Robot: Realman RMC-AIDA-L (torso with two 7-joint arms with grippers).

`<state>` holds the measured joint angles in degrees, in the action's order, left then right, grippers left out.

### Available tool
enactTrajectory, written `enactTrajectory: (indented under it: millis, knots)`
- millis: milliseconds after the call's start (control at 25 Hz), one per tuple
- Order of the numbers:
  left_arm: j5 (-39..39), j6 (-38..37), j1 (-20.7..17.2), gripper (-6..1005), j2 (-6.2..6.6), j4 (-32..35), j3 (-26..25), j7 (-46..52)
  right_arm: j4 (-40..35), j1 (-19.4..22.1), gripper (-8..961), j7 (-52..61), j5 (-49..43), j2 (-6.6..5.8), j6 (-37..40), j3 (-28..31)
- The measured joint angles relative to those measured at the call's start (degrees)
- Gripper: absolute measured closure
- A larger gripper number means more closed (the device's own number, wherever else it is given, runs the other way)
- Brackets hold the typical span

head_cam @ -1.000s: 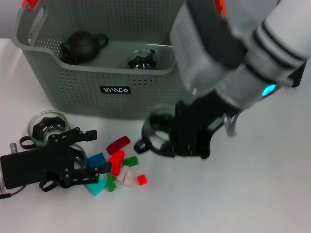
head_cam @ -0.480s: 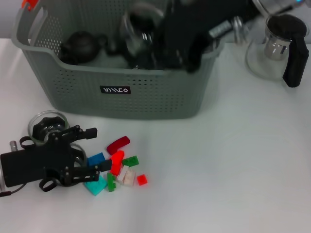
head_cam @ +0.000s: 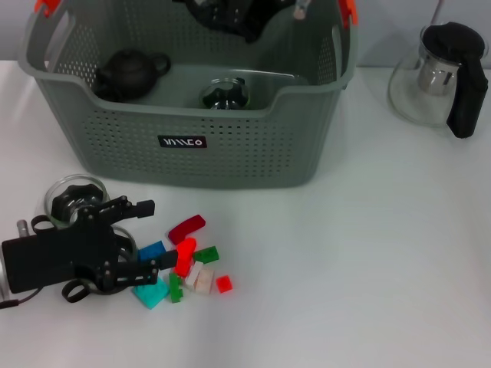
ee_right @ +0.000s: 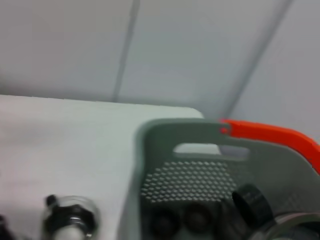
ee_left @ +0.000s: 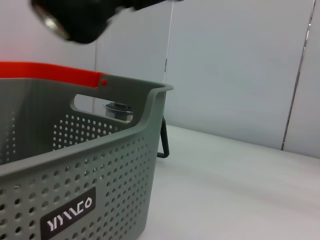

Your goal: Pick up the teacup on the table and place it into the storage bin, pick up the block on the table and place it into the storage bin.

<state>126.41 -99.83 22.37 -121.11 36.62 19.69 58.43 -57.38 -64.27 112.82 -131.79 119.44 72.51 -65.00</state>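
Right end effector (head_cam: 234,11) hovering over the storage bin (head_cam: 192,115) on the white bench (head_cam: 368,253)
It is gripping a glass teacup above the bin's far side, while the left end effector (head_cam: 142,238), fingers spread wide, is held still above the table beside scattered blocks (head_cam: 188,264).

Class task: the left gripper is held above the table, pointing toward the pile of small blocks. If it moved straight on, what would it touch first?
Most likely the red block, right at the tips of the left gripper, with the blue block between its open jaws; depth is unclear.
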Motion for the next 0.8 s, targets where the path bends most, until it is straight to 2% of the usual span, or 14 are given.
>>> enactTrajectory:
  millis: [160,280,800]
  knots:
    - [0.0,0.3,0.0,95,0.08,-0.1,0.1,0.0,11.1,-3.6,896,0.1,-0.1,-1.12,-8.1,0.3]
    - [0.1,0.2,0.0,95,0.08,-0.2,0.2,0.0,15.1,-4.5,895,0.0,-0.1,-1.25,-12.3,0.3]
    - [0.3,0.3,-0.3,95,-0.23,-0.3,0.4,-0.7,26.8,-4.3,896,-2.5,0.0,0.41,-23.1,-0.5]
